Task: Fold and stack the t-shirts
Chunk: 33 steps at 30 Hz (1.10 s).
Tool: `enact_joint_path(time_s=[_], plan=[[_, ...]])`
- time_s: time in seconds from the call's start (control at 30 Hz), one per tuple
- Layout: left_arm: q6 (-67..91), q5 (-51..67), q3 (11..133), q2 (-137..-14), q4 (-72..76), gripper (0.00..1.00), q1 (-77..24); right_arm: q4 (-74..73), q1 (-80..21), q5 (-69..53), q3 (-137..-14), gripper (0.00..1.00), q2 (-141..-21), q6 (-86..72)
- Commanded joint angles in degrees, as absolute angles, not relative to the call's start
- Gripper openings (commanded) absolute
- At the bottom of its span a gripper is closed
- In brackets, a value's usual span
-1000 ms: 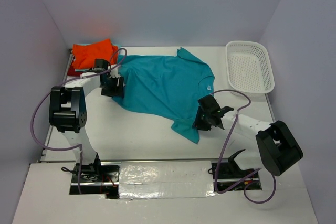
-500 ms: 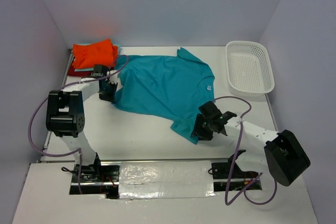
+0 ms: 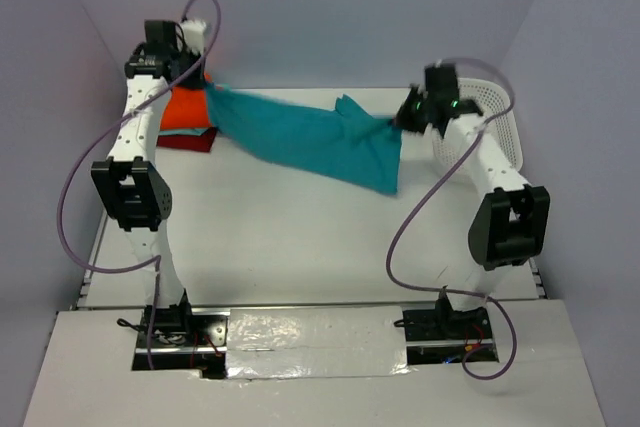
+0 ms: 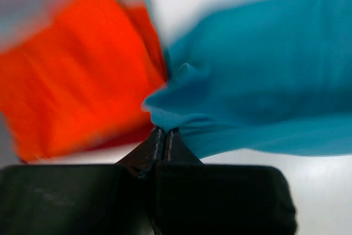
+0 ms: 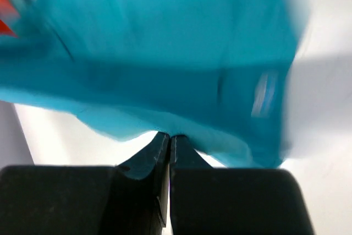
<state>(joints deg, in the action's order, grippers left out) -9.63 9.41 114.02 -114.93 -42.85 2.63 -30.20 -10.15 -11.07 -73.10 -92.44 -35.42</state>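
Right now our left end effector (image 4: 165, 131) has its tips pressed together on a bunched edge of the teal-blue t-shirt (image 3: 310, 137). Our right end effector (image 5: 168, 136) pinches the opposite edge in the same way, with cloth spilling out just beyond each pair of closed tips.

Between the two, the shirt hangs in the air as a stretched band. It sags below the line from one end effector to the other, and its longest fold droops under the right one. From above it appears to hang above the tabletop (image 3: 300, 237), though we cannot tell whether the lowest corner brushes it.

Just beside and below the left end effector sits the folded orange t-shirt (image 3: 185, 109), resting on a light blue t-shirt, with the dark red t-shirt (image 3: 190, 140) beneath that. The white basket (image 3: 508, 125) stands just to the right of the right end effector's fingers.

We judge this to be the spreading step: the shirt is raised by two edges so that it can be laid out flat before any fold is made. The wrist views are blurred, so we cannot say exactly which parts of the hem are held.

The next move calls for both end effectors to come down together with the cloth taut between them. It should be set on the open tabletop towards our bases, well apart from the orange pile, and neither pinch should be released until the fabric lies flat.
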Motion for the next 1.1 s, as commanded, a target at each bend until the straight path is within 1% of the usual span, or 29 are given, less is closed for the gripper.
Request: enact_joint_path(time_s=[0.0, 0.03, 0.07, 0.1, 0.13, 0.17, 0.2, 0.27, 0.3, 0.33, 0.37, 0.4, 0.43, 0.47, 0.5, 0.53, 0.57, 0.6, 0.63, 0.67, 0.73, 0.77, 0.87, 0.9, 0.93, 1.07], plan=[[-5.8, 12.6, 137.3, -119.7, -43.5, 0.00, 3.9, -41.8, -5.5, -6.5, -103.0, 0.00, -96.2, -24.1], [-5.7, 13.6, 141.5, -119.7, -42.5, 0.00, 4.0, -44.3, -5.0, -5.5, -107.3, 0.00, -96.9, -23.1], [-5.5, 13.6, 140.7, -118.4, -38.5, 0.00, 4.0, -47.3, -5.1, -4.8, -111.0, 0.00, -97.3, -22.1], [-4.9, 13.3, 138.8, -116.6, -36.0, 0.00, 4.0, -48.2, -5.0, -4.0, -114.7, 0.00, -96.8, -20.6], [-4.6, 13.2, 132.5, -111.8, -33.3, 0.00, 4.3, -48.8, -5.0, -3.6, -115.0, 0.00, -96.0, -20.2], [-4.4, 13.5, 129.5, -109.6, -29.7, 0.00, 4.5, -48.7, -5.0, -3.4, -114.6, 0.00, -93.6, -19.7], [-4.5, 14.0, 125.3, -107.7, -28.9, 0.00, 4.5, -48.3, -5.0, -3.1, -112.0, 0.00, -92.0, -19.3], [-5.4, 16.3, 122.5, -103.4, -29.5, 0.00, 4.5, -46.2, -5.0, -3.3, -107.3, 0.00, -86.1, -19.4], [-5.6, 16.6, 120.1, -102.1, -31.8, 0.00, 4.5, -45.4, -5.2, -3.7, -101.5, 0.00, -83.8, -19.9], [-6.1, 16.8, 118.8, -99.6, -33.1, 0.00, 4.5, -44.4, -5.2, -4.2, -98.3, 0.00, -81.6, -20.3], [-8.0, 16.5, 117.2, -98.2, -34.6, 0.00, 4.5, -42.7, -5.2, -4.5, -94.9, 0.00, -76.5, -20.7], [-8.9, 16.0, 115.3, -96.7, -37.3, 0.00, 4.5, -41.9, -5.2, -4.7, -87.9, 0.00, -73.7, -21.3], [-9.7, 15.5, 111.0, -93.5, -38.8, 0.00, 4.5, -41.2, -5.2, -4.9, -84.5, 0.00, -71.0, -22.4], [-12.0, 15.2, 108.6, -91.8, -40.4, 0.00, 4.5, -40.4, -5.3, -5.1, -80.8, 0.00, -65.4, -23.0], [-13.1, 14.8, 103.8, -88.6, -44.1, 0.00, 4.5, -40.1, -5.3, -5.4, -74.1, 0.00, -62.4, -23.9], [-14.2, 14.4, 101.2, -87.1, -45.9, 0.00, 4.5, -40.4, -5.4, -6.2, -71.0, 0.00, -59.8, -24.5], [-16.2, 13.7, 98.6, -85.5, -47.5, 0.00, 4.5, -41.0, -5.6, -6.5, -64.8, 0.00, -54.5, -24.9], [-17.0, 12.7, 93.1, -82.6, -50.8, 0.00, 4.5, -41.7, -6.1, -6.7, -61.6, 0.00, -51.8, -25.3], [-17.9, 12.1, 90.5, -81.1, -52.2, 0.00, 4.5, -43.6, -6.4, -6.9, -58.9, 0.00, -49.4, -26.2], [-19.9, 11.9, 87.6, -79.6, -53.9, 0.00, 4.5, -44.7, -6.6, -7.6, -53.7, 0.00, -44.9, -26.6], [-21.4, 11.0, 79.5, -75.3, -57.6, 0.00, 4.5, -48.1, -7.3, -8.7, -48.7, 0.00, -40.6, -27.5], [-22.7, 10.7, 73.9, -73.9, -58.7, 0.00, 4.4, -49.2, -7.5, -10.3, -44.2, 0.00, -36.9, -28.6], [-25.1, 7.7, 66.6, -70.1, -61.4, 0.00, 4.5, -51.9, -8.1, -14.3, -36.7, 0.00, -30.8, -31.0], [-25.7, 6.3, 62.4, -68.9, -61.9, 0.00, 4.4, -51.9, -8.7, -15.6, -35.2, 0.00, -29.6, -31.8], [-26.5, 5.5, 60.7, -68.3, -62.3, 0.00, 4.5, -52.1, -9.0, -16.4, -34.2, 0.00, -28.0, -32.7], [-27.5, 2.3, 55.4, -66.4, -63.5, 0.00, 4.4, -54.5, -9.8, -15.3, -32.1, 0.00, -27.8, -33.8]])
